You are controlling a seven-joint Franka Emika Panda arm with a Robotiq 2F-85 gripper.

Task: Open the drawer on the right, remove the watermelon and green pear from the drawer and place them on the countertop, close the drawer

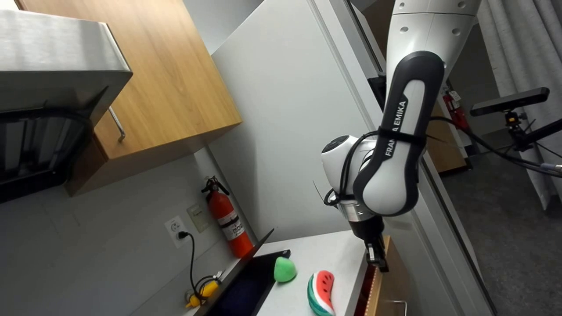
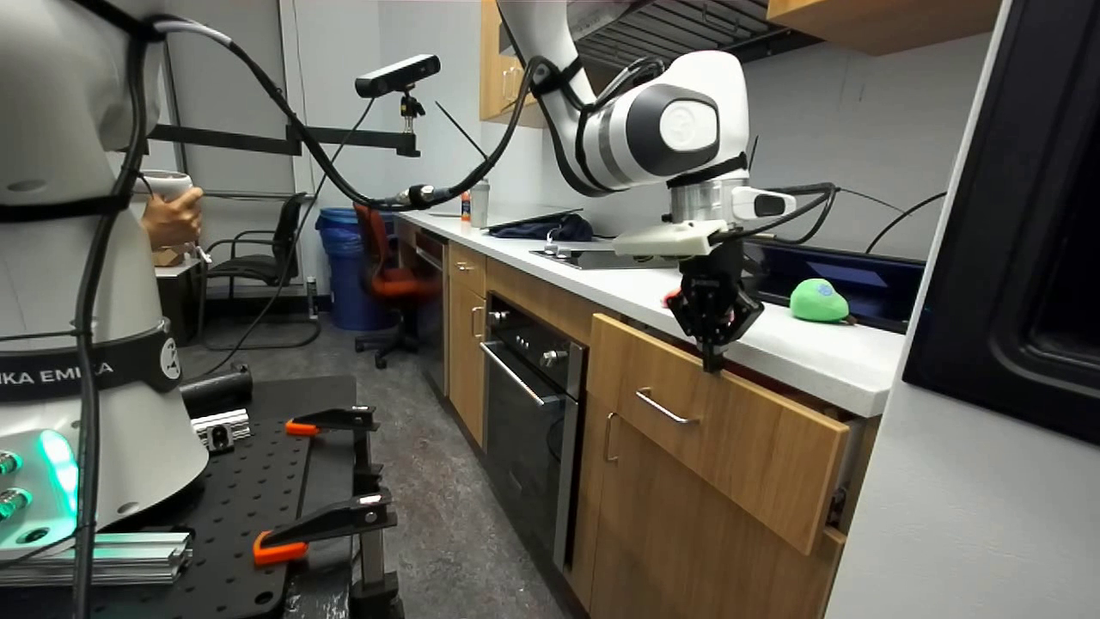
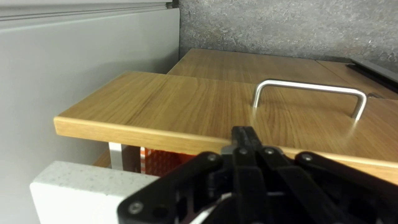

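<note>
Wrist view: drawer [image 3: 155,102], wood-faced, standing part way out from beneath the countertop [image 1: 333,250]; metal bar handle [image 3: 311,86] on its front. Red patterned item [image 3: 168,160] inside, seen through the gap, partly hidden, kind unclear.

Gripper [image 3: 244,133], black: fingers together, tips at the upper edge of the drawer front; contact with the wood cannot be told for certain.

Watermelon [image 1: 323,289], one slice, red flesh with dark seeds, white band, green rind: on the countertop, left of the drawer in an exterior view.

Green pear [image 1: 284,269], one, blue mark on its skin: also on the countertop, farther left than the slice in an exterior view, the two apart.

Dark case [image 2: 889,284], one: on the countertop, far side, just behind the pear in an exterior view.

Oven [image 2: 524,464], black-fronted: left of the drawer in an exterior view, black cooktop [image 2: 593,260] set in the countertop above it.

Pale panel [image 3: 102,46], upright: left of the drawer in the wrist view.

Robot arm [image 1: 388,191], white and black: above the drawer in both exterior views.

Fire extinguisher [image 1: 228,219], red: by the wall [image 1: 131,237] in an exterior view, near an outlet [image 1: 174,225] holding a black plug [image 1: 182,235].
</note>
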